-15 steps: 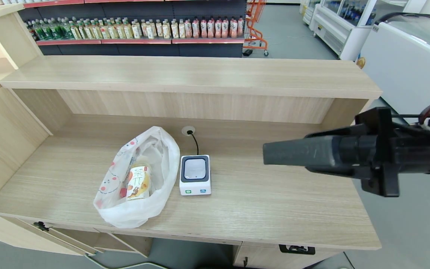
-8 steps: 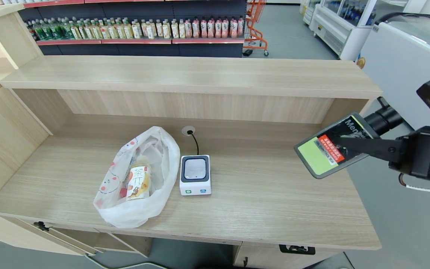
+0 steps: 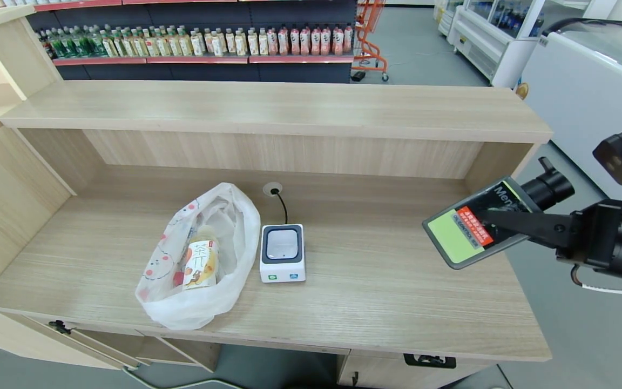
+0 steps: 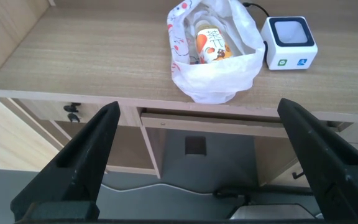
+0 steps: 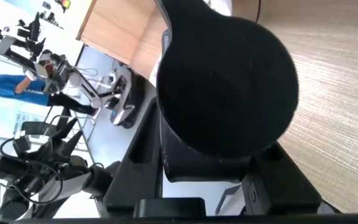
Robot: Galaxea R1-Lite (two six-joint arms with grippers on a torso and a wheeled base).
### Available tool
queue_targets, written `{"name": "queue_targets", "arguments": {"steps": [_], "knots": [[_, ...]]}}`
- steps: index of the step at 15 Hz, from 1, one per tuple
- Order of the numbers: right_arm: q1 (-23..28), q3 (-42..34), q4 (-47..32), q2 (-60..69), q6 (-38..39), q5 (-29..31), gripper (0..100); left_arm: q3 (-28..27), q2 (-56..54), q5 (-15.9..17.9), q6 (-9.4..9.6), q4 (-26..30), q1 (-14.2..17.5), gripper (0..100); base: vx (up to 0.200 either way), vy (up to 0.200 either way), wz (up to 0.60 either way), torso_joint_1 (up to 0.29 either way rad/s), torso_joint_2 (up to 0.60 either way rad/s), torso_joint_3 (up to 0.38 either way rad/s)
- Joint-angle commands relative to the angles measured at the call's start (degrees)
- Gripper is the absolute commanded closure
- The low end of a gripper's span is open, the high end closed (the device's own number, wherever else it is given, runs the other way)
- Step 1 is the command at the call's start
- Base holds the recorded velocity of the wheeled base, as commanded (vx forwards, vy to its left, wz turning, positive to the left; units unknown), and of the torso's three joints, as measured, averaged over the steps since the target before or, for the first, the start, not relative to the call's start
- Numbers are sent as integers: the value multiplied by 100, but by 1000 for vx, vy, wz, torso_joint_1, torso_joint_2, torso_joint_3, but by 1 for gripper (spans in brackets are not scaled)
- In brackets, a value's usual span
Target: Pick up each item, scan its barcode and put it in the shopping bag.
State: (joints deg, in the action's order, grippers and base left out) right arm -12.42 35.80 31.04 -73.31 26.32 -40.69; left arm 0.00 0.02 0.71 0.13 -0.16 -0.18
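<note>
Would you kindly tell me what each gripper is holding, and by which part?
The right gripper grips a black bottle across the middle of its body; the cap is free. The left gripper is open, holding nothing.

The counter (image 3: pixel 386 302) is pale wood with a fine straight grain. The bag (image 3: pixel 165 308) is milky white and half see-through, printed with red and orange cartoon faces. Inside it, the drink bottle (image 3: pixel 201 265) is pale yellow with a white and orange label. At the bag's 3 o'clock, the scanner (image 3: pixel 282 274) is white, with a dark grey frame, one green square and one blue. Its cable (image 3: pixel 281 205) is black. The black bottle (image 3: pixel 454 240) carries a lime-green panel and a red label. The right hand (image 3: pixel 486 219) is black.
</note>
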Motion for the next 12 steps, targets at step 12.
{"name": "queue_targets", "arguments": {"steps": [12], "knots": [[-6,-38,69,-526,-707,53,100,0,-2,0,-13,-2,1,0,0,100,0,2,2,1]]}}
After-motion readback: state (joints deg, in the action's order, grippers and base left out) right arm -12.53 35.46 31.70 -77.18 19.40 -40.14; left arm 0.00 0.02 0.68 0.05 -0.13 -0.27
